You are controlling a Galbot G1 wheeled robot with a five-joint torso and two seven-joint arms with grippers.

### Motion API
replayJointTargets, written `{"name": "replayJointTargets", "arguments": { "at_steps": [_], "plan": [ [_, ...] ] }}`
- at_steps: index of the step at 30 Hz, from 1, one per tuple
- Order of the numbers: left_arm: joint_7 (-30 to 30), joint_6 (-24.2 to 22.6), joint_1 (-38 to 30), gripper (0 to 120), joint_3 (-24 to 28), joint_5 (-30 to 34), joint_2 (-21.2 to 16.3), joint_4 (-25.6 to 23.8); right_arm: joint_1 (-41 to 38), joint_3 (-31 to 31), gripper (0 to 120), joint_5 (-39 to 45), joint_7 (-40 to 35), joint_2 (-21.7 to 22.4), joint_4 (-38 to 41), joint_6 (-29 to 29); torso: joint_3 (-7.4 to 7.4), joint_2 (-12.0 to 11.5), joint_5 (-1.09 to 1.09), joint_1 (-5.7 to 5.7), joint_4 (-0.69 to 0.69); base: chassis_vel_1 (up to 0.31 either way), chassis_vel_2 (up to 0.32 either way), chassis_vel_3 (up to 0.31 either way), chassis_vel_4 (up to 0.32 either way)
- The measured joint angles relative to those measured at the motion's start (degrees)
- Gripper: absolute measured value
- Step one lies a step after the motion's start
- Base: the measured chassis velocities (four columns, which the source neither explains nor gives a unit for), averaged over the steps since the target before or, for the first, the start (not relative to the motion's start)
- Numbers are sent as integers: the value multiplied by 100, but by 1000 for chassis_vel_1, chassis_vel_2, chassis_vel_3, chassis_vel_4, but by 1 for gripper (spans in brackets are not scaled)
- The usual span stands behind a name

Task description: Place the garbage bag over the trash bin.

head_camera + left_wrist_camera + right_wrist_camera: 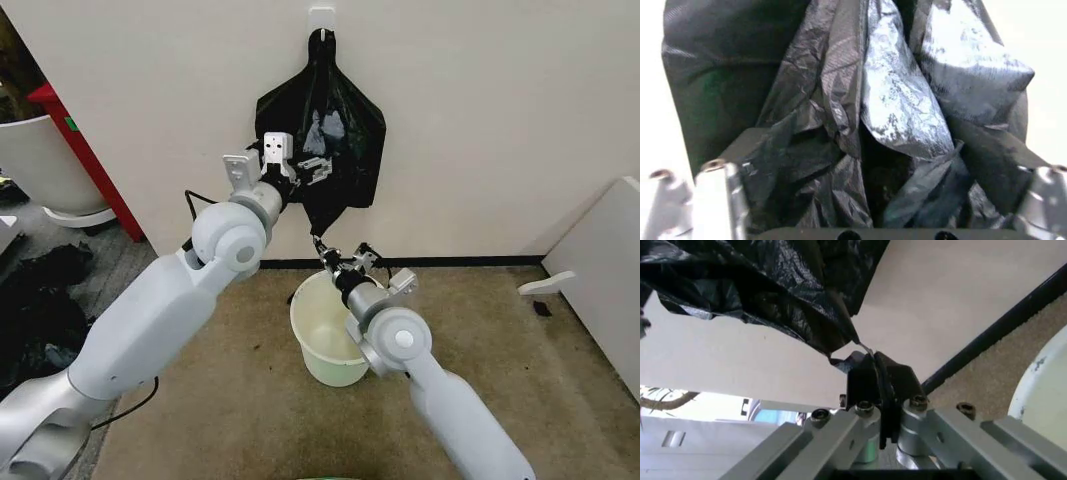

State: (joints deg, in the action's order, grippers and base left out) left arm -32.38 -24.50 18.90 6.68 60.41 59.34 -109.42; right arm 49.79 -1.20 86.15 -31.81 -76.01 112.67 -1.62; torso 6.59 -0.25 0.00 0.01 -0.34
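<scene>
My right claw (870, 365) pinching the garbage bag's (322, 140) bottom tip, bag hanging from a wall hook (322, 22), my left claw (300, 165) spread against its middle, trash bin (318, 340) on the carpet below, no readable writing.

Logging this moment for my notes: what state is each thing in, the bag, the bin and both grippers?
garbage bag: hanging from a wall hook, crumpled, its bottom tip pinched
trash bin: upright on the carpet below the bag, unlined
wall hook: holding the bag's top
left gripper: raised at the bag's middle, fingers spread
right gripper: shut on the bag's bottom corner, above the bin
</scene>
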Motion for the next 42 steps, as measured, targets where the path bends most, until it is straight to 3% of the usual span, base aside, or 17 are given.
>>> {"name": "replayJointTargets", "arguments": {
  "at_steps": [5,9,15,32,42],
  "plan": [
    [-71,-98,7,68,-37,18,-46,-143,0,-2,0,-9,-6,12,0,7,0,0,1,0,-1,0,0,0,0],
    [-133,-297,166,82,-81,53,-172,-410,5,25,0,-18,-8,18,-16,8,0,0,0,0,1,0,0,0,0],
    [-395,-388,209,99,-108,75,-152,-386,8,27,0,-35,-6,1,-35,8,0,0,0,0,0,0,0,0,0],
    [-371,-356,228,100,-118,-153,-143,-345,5,16,0,-72,17,11,-59,9,0,1,0,0,0,0,0,0,0],
    [-205,-286,-8,100,97,-182,93,-212,0,-48,0,-118,47,-1,-61,4,0,0,1,0,-1,0,0,0,0]
  ]
}}
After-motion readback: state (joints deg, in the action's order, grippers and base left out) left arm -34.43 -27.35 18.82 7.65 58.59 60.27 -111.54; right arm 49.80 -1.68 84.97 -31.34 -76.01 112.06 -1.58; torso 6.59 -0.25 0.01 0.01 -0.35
